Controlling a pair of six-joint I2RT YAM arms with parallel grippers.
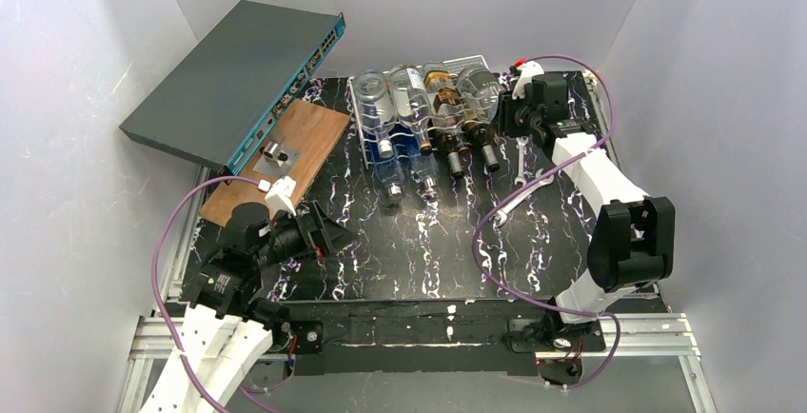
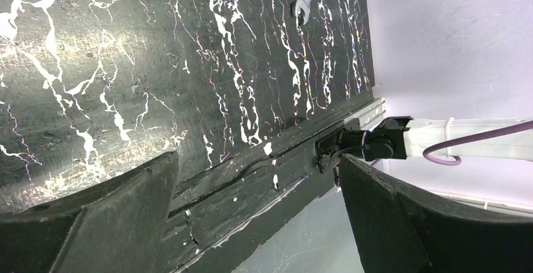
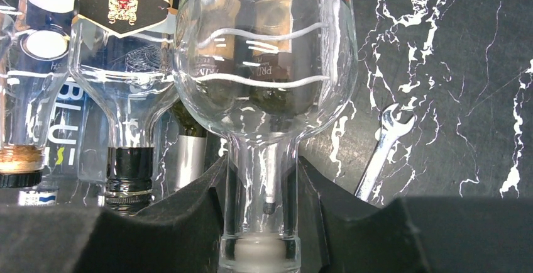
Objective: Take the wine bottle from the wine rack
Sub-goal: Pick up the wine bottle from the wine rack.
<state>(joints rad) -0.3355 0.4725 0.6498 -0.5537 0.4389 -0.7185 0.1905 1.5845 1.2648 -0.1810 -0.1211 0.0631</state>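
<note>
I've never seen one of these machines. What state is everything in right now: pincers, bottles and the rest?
left pincer: open, empty.
right pincer: shut on the clear bottle, at its neck.
wine rack: on the table, loaded with bottles.
clear bottle: lying on the wine rack, neck gripped.
other bottles: lying in the wine rack.
wrench: flat on the table, untouched.
network switch: tilted, one side raised.

The top camera looked down from above and behind me over the whole table (image 1: 428, 270). My left wrist camera skimmed low across it toward my right arm's base (image 2: 368, 144). My right one sat tight against a bottle (image 3: 264, 97) (all three caught the wrench (image 1: 521, 189)).
</note>
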